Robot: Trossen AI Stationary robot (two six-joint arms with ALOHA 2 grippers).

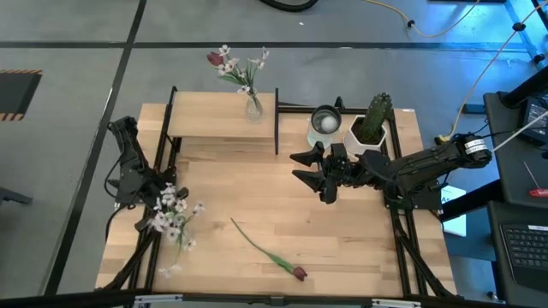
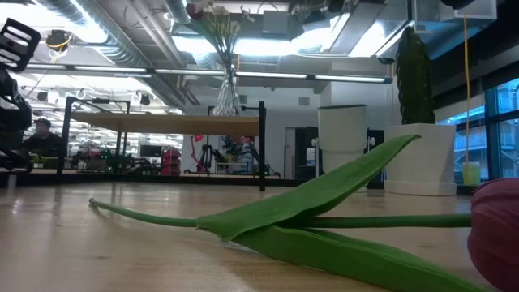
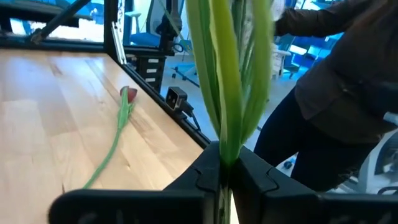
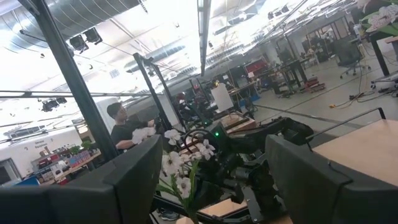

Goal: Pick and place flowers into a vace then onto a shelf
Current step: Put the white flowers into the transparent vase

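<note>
Tabletop is still bearing one tulip [image 1: 267, 254] — left gripper [image 1: 157, 202] is clamping white flowers [image 1: 174, 216], right gripper [image 1: 310, 172] is waiting spread, vase [image 1: 253, 106] is already standing on shelf [image 1: 210, 122].

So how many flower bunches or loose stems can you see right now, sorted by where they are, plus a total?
In the vase on the shelf: 1 bunch
Held in the left tool: 1 white-blossom bunch
Loose on the tabletop: 1 red tulip stem
Right tool: 0, open and empty
Total: 3
</note>
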